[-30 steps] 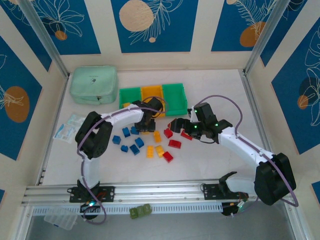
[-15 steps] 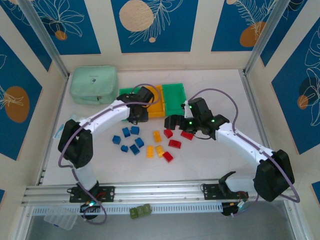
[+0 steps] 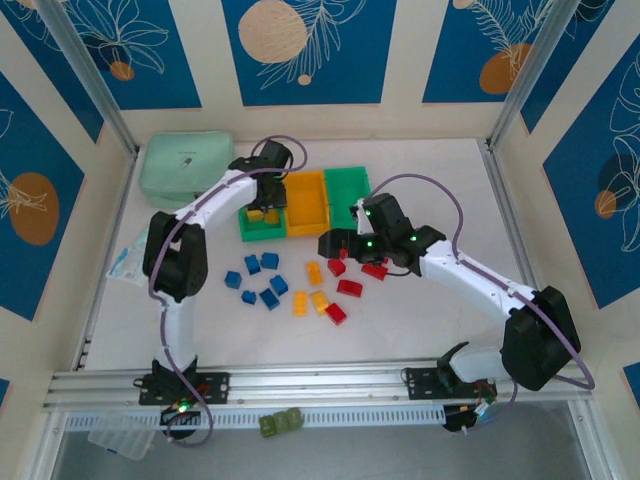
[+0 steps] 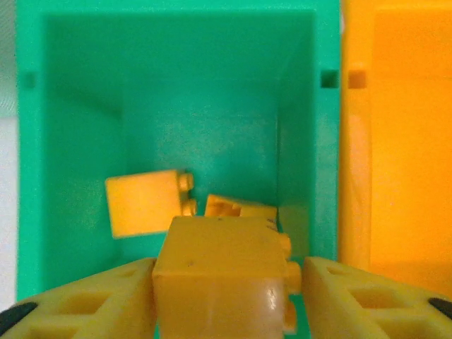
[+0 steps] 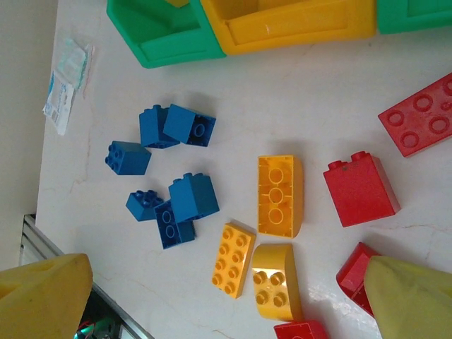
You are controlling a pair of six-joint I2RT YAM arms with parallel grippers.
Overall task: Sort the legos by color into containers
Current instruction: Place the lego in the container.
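Note:
My left gripper (image 3: pixel 262 203) hangs over the left green bin (image 3: pixel 246 230) of the containers. Its jaws have parted a little: a yellow lego (image 4: pixel 219 275) still sits between the fingers (image 4: pixel 92 300), with a thin gap on its right side. Two more yellow legos (image 4: pixel 145 201) lie in that bin (image 4: pixel 176 85). The orange bin (image 3: pixel 305 203) and the right green bin (image 3: pixel 348 190) adjoin it. On the table lie blue legos (image 3: pixel 258 280), yellow legos (image 3: pixel 310 290) and red legos (image 3: pixel 350 288). My right gripper (image 3: pixel 335 245) hovers open above them (image 5: pixel 229 289), holding nothing.
A mint-green zip pouch (image 3: pixel 187 170) lies left of the bins. A plastic packet (image 3: pixel 135 252) lies by the left wall. An olive block (image 3: pixel 281 423) sits below the front rail (image 3: pixel 320 380).
My left gripper carried the yellow lego from the pile up to the left green bin, and its jaws have just widened. My right gripper drifted slightly left, still open.

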